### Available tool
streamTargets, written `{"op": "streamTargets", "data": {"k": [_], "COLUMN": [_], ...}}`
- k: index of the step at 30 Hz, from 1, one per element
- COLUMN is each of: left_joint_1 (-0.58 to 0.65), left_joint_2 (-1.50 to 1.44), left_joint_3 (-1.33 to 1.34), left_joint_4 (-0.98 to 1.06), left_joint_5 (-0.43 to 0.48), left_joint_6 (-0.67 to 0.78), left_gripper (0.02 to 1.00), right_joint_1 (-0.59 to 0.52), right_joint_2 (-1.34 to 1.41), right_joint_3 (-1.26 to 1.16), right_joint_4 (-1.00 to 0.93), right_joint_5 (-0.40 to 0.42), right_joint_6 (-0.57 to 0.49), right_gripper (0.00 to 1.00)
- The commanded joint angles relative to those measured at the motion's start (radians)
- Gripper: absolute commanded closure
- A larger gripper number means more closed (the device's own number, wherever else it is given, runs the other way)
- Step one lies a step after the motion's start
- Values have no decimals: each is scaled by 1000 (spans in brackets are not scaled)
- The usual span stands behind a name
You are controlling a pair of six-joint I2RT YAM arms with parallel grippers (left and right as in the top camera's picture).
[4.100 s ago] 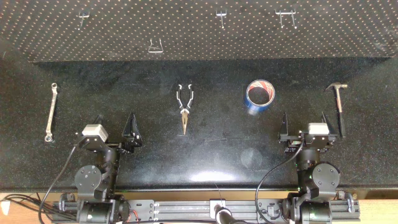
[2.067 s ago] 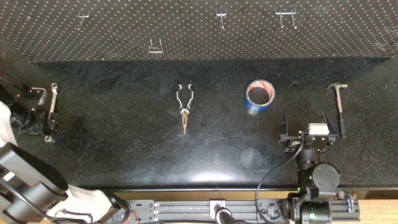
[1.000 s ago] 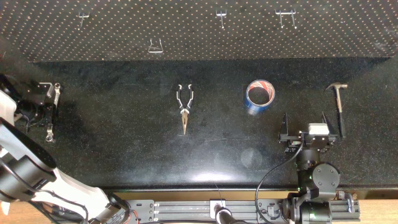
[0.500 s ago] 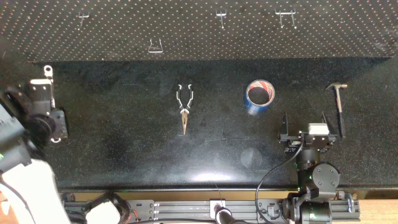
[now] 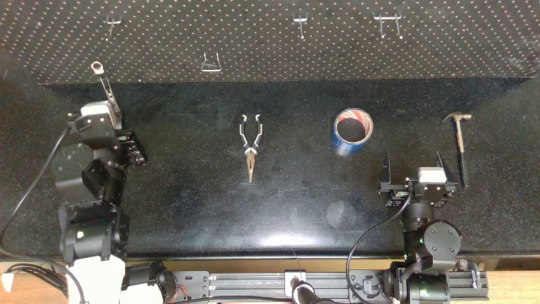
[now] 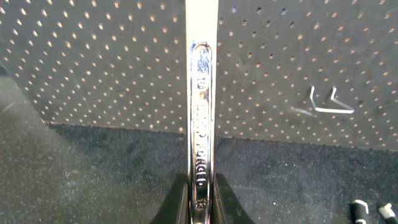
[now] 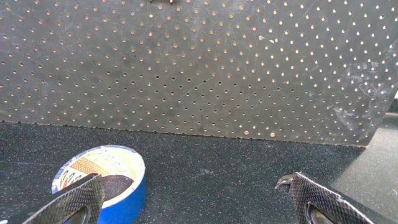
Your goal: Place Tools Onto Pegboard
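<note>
The left gripper (image 6: 200, 188) has its fingers closed tight on the shaft of the wrench (image 6: 201, 106), which is raised at far left and points at the pegboard (image 5: 253, 38). The right gripper (image 5: 413, 166) sits near right with its fingers spread wide and nothing between them. The tape roll (image 5: 352, 128), pliers (image 5: 251, 145) and hammer (image 5: 459, 135) lie on the table (image 5: 186, 186).

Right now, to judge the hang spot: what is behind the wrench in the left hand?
Behind the wrench, held in the left hand, stands the pegboard, with a wire hook off to one side. Holes directly behind its shaft are covered.
</note>
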Motion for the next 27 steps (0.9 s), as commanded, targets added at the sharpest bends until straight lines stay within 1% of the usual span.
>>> {"op": "streamTargets", "data": {"k": [1, 8, 9, 14, 18, 21, 27], "left_joint_1": [0, 0, 0, 0, -1, -2, -2], "left_joint_2": [31, 223, 254, 369, 376, 376, 375], "left_joint_3": [1, 3, 8, 85, 105, 105, 105], "left_joint_4": [27, 207, 224, 228, 227, 219, 243], "left_joint_5": [-66, -65, -54, -41, -37, 17, 51], "left_joint_6": [-16, -39, -39, -39, -39, -39, -39], "left_gripper": [991, 991, 989, 991, 991, 991, 989], "right_joint_1": [-4, -4, -4, -4, -4, -4, -4], "right_joint_2": [-7, -7, -7, -7, -7, -7, -7], "right_joint_3": [-6, -6, -6, -6, -6, -6, -6], "right_joint_4": [-2, -2, -2, -2, -2, -2, -2], "right_joint_5": [6, 6, 6, 6, 6, 6, 6], "right_joint_6": [-6, -6, -6, -6, -6, -6, -6], "right_gripper": [25, 27, 27, 25, 25, 27, 27]}}
